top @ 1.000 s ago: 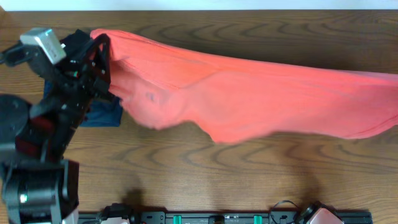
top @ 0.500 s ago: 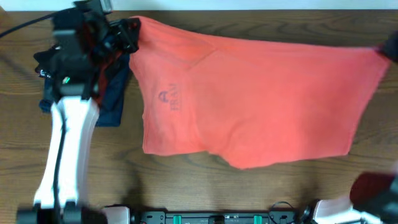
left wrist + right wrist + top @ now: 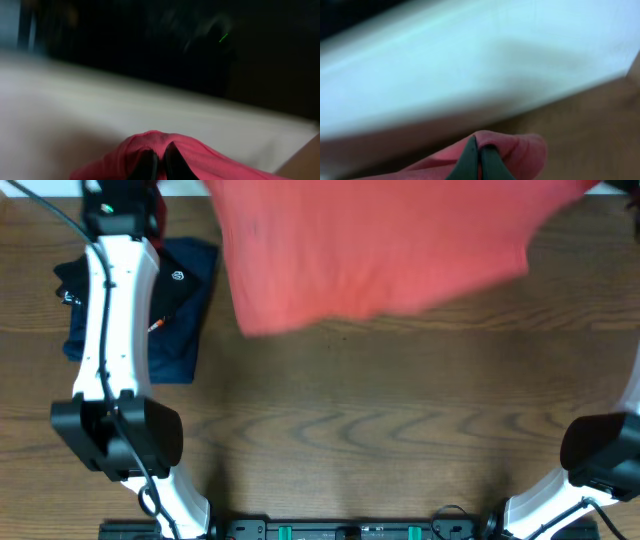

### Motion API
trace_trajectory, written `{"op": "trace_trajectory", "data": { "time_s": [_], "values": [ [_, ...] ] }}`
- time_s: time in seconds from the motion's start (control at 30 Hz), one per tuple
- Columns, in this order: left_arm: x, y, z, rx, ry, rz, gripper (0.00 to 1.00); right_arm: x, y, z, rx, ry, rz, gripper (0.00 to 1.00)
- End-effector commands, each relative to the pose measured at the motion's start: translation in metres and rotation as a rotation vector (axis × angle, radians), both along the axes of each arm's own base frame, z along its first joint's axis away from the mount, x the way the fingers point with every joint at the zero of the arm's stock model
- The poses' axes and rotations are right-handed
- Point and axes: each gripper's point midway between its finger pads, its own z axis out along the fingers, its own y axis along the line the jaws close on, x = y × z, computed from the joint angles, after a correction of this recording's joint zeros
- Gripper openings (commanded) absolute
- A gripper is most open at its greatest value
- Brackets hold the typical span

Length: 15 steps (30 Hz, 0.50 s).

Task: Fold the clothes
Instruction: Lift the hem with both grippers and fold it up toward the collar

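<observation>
Over the far edge of the surface (image 3: pixel 400 430) I've got the coral-red T-shirt (image 3: pixel 370 250) strung out between both arms. It looks lifted clear, hanging like a curtain with its lower edge loose above the wood. My left pincer (image 3: pixel 161 162) is pressed together on a bunched ridge of the red fabric. My right pincer (image 3: pixel 479 157) is doing the same on a rounded fold at the other end. Both wrist views are blurry, so I can't tell if I'm on shoulders, sleeves or hem.

Handling-wise, my read is that this is light, soft cotton with zero stiffness. It'll sag in the middle, swing when I move, and crumple wherever it lands first. It isn't fragile or heavy, but a thin pinch could creep out if I tug sideways too hard. The best hold is right at the two outer corners of one edge, with enough cloth doubled between the fingers, kept taut so it drapes flat.

One to watch is the pile of dark folded garments (image 3: pixel 185 320) near the left edge, which I don't want to drag the shirt across.
</observation>
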Motion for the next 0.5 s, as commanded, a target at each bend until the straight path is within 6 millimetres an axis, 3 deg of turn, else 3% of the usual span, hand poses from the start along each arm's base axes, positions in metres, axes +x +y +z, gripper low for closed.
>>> {"op": "trace_trajectory", "data": {
  "time_s": [0.0,0.07,0.17,0.27,0.4,0.47],
  "values": [
    [-0.025,0.016,0.065,0.009,-0.118,0.056,0.06,-0.031,-0.036,0.057,-0.032,-0.097,-0.145,0.01],
    [-0.029,0.015,0.057,0.016,-0.061,0.053,0.06,-0.040,-0.046,0.053,-0.043,-0.059,-0.187,0.01],
    [-0.035,0.010,0.015,0.054,0.116,0.022,0.06,-0.056,-0.063,0.023,-0.069,0.083,-0.279,0.01],
    [-0.055,0.004,-0.055,0.052,0.426,-0.014,0.06,-0.074,-0.069,-0.026,-0.100,0.289,-0.314,0.01],
    [-0.107,-0.005,-0.143,0.115,0.819,-0.077,0.06,-0.101,-0.065,-0.099,-0.086,0.569,-0.296,0.01],
    [-0.136,-0.009,-0.174,0.138,0.981,-0.115,0.06,-0.123,-0.067,-0.136,-0.086,0.719,-0.323,0.01]
  ]
}}
